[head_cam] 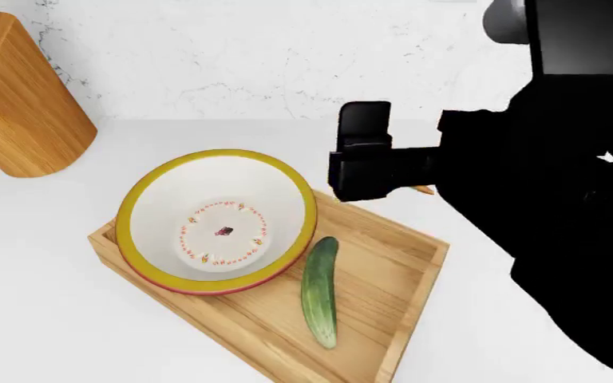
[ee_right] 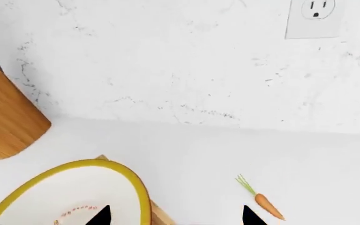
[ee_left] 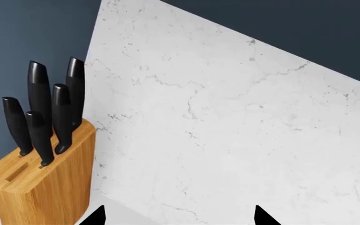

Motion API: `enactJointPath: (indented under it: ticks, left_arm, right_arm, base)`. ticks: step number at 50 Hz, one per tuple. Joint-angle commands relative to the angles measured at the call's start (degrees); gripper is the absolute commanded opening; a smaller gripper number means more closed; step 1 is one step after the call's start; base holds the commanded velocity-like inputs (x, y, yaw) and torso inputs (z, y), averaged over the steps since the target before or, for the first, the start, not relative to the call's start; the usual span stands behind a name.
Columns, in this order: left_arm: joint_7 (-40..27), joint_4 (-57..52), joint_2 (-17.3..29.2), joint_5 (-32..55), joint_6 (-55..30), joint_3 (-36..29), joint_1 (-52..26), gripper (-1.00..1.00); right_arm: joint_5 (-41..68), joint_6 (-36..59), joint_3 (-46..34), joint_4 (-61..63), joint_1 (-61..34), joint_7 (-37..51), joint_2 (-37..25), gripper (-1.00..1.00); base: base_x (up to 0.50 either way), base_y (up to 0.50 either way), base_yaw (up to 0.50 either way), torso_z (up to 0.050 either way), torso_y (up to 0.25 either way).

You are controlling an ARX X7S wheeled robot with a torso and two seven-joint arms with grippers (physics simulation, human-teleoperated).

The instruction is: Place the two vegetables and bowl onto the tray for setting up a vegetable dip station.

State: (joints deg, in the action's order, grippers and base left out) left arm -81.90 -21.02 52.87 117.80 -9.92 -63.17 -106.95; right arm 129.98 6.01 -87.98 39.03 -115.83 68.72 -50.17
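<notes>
A: Layout?
B: White counter (head_cam: 51, 319) carried the wooden tray (head_cam: 386, 271). Bowl (head_cam: 218, 219) sat in it, cucumber (head_cam: 321, 291) just beside.
A: Carrot?
B: Carrot (ee_right: 267, 204) lay on the counter, off the tray.
A: Pincers?
B: Right pincer (ee_right: 175, 216) spread wide, empty, above the carrot. Left pincer (ee_left: 178, 218) wide, empty, near the knife block (ee_left: 42, 178).

right arm (head_cam: 541, 175): bulky matte black, blocky angular housings; grey cylinder section at its upper end | right hand (ee_right: 175, 216): two black pointed fingertips; plain, no markings | left hand (ee_left: 178, 217): two matching black pointed fingertips
</notes>
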Motion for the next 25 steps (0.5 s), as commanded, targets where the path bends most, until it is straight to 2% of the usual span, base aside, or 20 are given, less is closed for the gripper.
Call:
enactJointPath:
  ticks: [1, 5, 10, 15, 17, 19, 20, 21, 25]
  left_arm:
    - [-0.12, -0.09, 0.16, -0.1, -0.06, 0.0, -0.05, 1.0]
    - [-0.08, -0.09, 0.19, -0.08, -0.07, 0.05, -0.12, 1.0]
    - [0.05, 0.09, 0.11, -0.18, -0.1, 0.05, -0.17, 1.0]
    - [0.15, 0.19, 0.14, -0.15, -0.03, 0.04, -0.03, 1.0]
    - [0.17, 0.28, 0.16, -0.18, 0.01, 0.05, -0.01, 1.0]
    - [0.18, 0.24, 0.08, -0.1, 0.01, 0.06, -0.02, 1.0]
    - [0.24, 0.28, 0.01, -0.11, -0.04, 0.07, -0.09, 1.0]
    - [0.24, 0.27, 0.02, -0.14, 0.0, 0.06, -0.02, 1.0]
    - [0.14, 0.18, 0.07, -0.1, 0.03, 0.06, 0.02, 1.0]
  right_arm:
    - [-2.04, 27.21, -2.89, -19.72, -8.54, -20.89, -2.4, 1.0]
    - [-7.79, 31.91, -3.25, -25.04, -7.4, -32.98, -2.71, 1.0]
    - [-18.19, 36.68, -4.8, -30.92, -8.21, -42.49, -1.47, 1.0]
    - [-29.46, 33.28, -5.74, -33.71, -4.59, -54.62, -2.04, 1.0]
    - [-34.12, 34.35, -7.24, -34.43, -4.67, -57.75, -1.68, 1.0]
    - [-33.56, 33.78, -7.15, -36.0, -3.67, -59.59, -1.62, 1.0]
    - [-39.05, 34.65, -9.06, -34.99, -3.98, -62.15, -1.33, 1.0]
    - [-40.13, 35.54, -10.16, -36.48, -3.42, -63.74, -0.92, 1.0]
    - [-39.87, 35.33, -10.15, -41.15, -2.6, -68.37, 0.05, 1.0]
  base:
    - [0.0, 0.0, 0.0, 0.0, 0.0]
    - [0.0, 0.0, 0.0, 0.0, 0.0]
    - [0.0, 0.0, 0.0, 0.0, 0.0]
    - [0.0, 0.0, 0.0, 0.0, 0.0]
    - [0.0, 0.0, 0.0, 0.0, 0.0]
    - [0.0, 0.0, 0.0, 0.0, 0.0]
    - [0.0, 0.0, 0.0, 0.0, 0.0]
    - [0.0, 0.0, 0.0, 0.0, 0.0]
    - [0.0, 0.0, 0.0, 0.0, 0.0]
